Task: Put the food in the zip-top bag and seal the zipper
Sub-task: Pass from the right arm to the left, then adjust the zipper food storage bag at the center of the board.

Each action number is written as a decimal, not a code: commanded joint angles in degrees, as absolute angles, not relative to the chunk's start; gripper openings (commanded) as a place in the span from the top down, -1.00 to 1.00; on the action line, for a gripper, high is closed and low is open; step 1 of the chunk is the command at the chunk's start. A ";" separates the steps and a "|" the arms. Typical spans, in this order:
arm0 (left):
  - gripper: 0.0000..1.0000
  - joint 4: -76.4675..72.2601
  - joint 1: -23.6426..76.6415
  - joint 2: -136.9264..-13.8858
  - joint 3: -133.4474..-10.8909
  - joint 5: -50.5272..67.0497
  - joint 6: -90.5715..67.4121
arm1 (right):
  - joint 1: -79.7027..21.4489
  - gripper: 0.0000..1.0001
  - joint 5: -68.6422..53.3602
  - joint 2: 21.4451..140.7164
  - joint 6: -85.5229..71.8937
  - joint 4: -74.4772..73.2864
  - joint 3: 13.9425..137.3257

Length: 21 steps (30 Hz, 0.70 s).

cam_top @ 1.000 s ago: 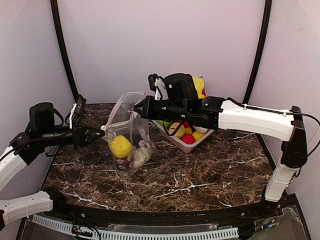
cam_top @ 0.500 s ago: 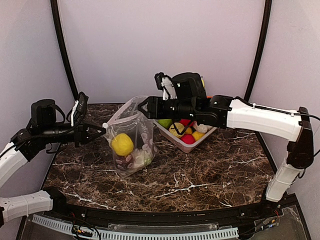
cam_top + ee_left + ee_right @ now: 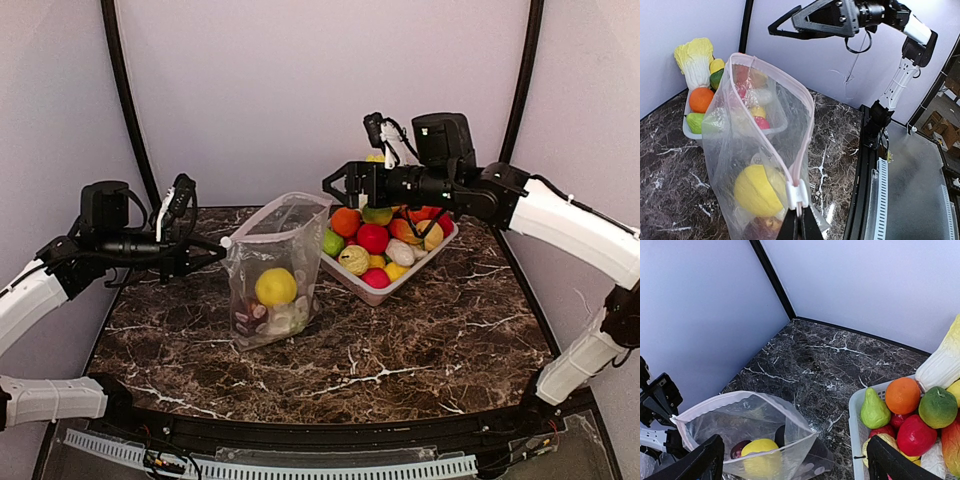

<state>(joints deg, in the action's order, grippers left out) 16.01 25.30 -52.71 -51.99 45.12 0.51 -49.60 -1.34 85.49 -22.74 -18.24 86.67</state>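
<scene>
You have a dark, white-veined marble bench (image 3: 420, 350), closed in by pale lilac walls (image 3: 300, 80) and black corner posts (image 3: 125, 100). The zip-top bag (image 3: 272, 262) stands upright left of the bench's centre with its mouth gaping. Inside, the lemon (image 3: 274, 287) sits above a dark purple piece (image 3: 738, 447), and the cauliflower (image 3: 285, 318) shows dimly low down. Your left fingers (image 3: 789, 229) are pressed together, pinching the zipper (image 3: 801, 150) just below its white slider (image 3: 796, 192). A pale tray (image 3: 408, 283) sits toward the back right corner, just beside the bag. It is heaped with an orange (image 3: 346, 221), a green pear (image 3: 874, 410), red pieces and a cabbage (image 3: 696, 62). Your right fingers (image 3: 702, 465) are spread wide in the air above the tray's left end, holding nothing.
</scene>
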 commanded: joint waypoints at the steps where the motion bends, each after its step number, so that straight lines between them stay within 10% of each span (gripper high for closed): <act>1: 0.99 10.91 25.22 -51.10 -49.61 48.26 3.93 | -44.86 -0.92 -10.72 87.70 -21.05 -22.63 88.35; 21: 0.99 12.15 25.22 -50.25 -47.90 47.18 4.25 | -42.33 -0.70 -25.94 91.01 -15.90 -20.86 89.61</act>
